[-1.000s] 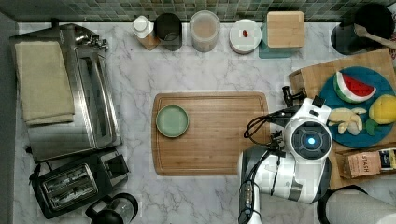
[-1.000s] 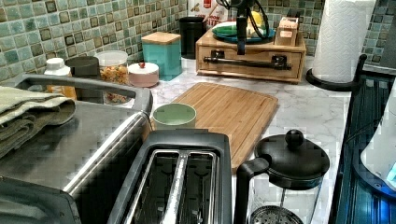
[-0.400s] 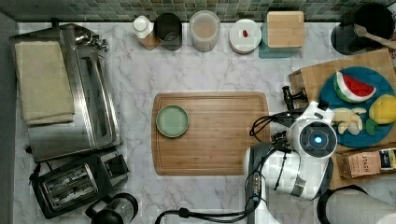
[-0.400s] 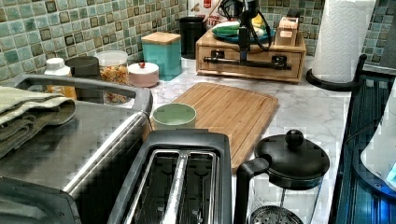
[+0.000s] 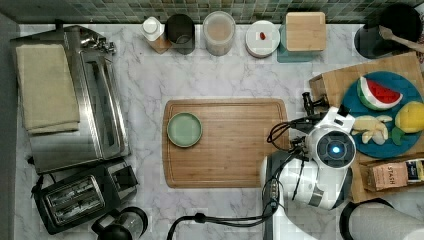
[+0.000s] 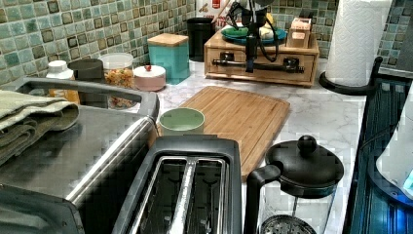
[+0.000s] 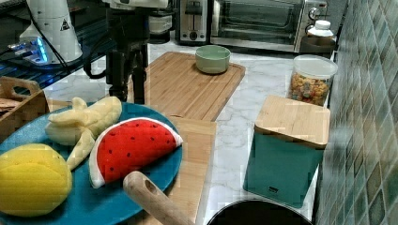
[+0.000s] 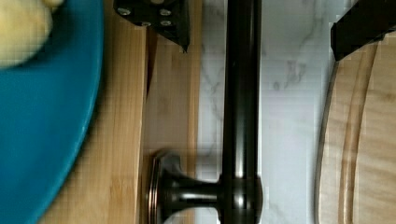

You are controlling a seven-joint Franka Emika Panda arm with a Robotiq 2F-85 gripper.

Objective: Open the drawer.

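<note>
Gripper [image 8: 261, 25]: we see its fingers spread, straddling the handle, gripping nothing.
Handle [image 8: 240, 112]: long axis parallel to drawer [image 6: 260, 66] front.
Drawer: faces the cutting board [image 6: 238, 117].

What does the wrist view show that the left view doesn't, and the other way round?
Wrist view alone: the marble counter under the black handle, and the open gripper straddling the bar. Left view alone: the whole drawer front, shut, plus the toaster and paper towel roll. Both: the handle, the blue plate and the cutting board.
</note>
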